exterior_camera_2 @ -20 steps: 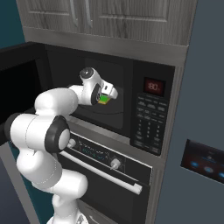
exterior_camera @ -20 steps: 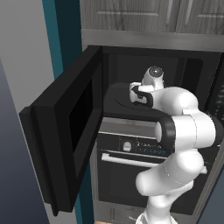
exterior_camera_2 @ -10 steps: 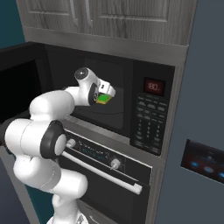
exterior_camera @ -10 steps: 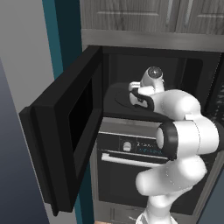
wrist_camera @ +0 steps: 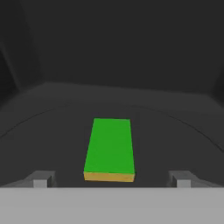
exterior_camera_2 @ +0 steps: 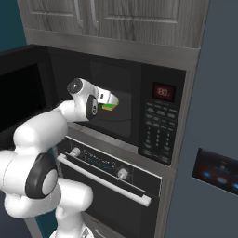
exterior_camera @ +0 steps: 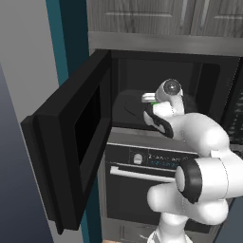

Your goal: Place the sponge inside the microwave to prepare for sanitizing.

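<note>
A white robot arm is reaching into the open cavity of a black built-in microwave (exterior_camera_2: 158, 121), set in a tall cabinet column. Its door (exterior_camera: 71, 156), a wide slab with a dark glossy window, is swinging out at 9 o'clock in the left base view, standing beside the arm's path. On the microwave's front at 3 o'clock, a keypad panel (exterior_camera_2: 157, 135) is sitting under a small red display (exterior_camera_2: 163, 92). Directly below, a black oven (exterior_camera_2: 109, 186) is showing two round knobs and a long pale bar handle. Grey wood-grain cupboards (exterior_camera_2: 125, 16) are running above, and a dark panel with glowing blue buttons (exterior_camera_2: 218, 169) is sitting at 4 o'clock in the right base view.

The gripper (wrist_camera: 111, 179) is hanging wide open with nothing between its fingers; the two pale grey fingertips (wrist_camera: 41, 179) are standing well apart. The sponge (wrist_camera: 109, 149), a flat rectangular block with a bright green top and a thin yellow-orange edge, is lying free on the round dark turntable (wrist_camera: 52, 131) inside the microwave, just ahead of the fingertips and touching neither. The cavity walls are looking smooth, matt and dark grey
</note>
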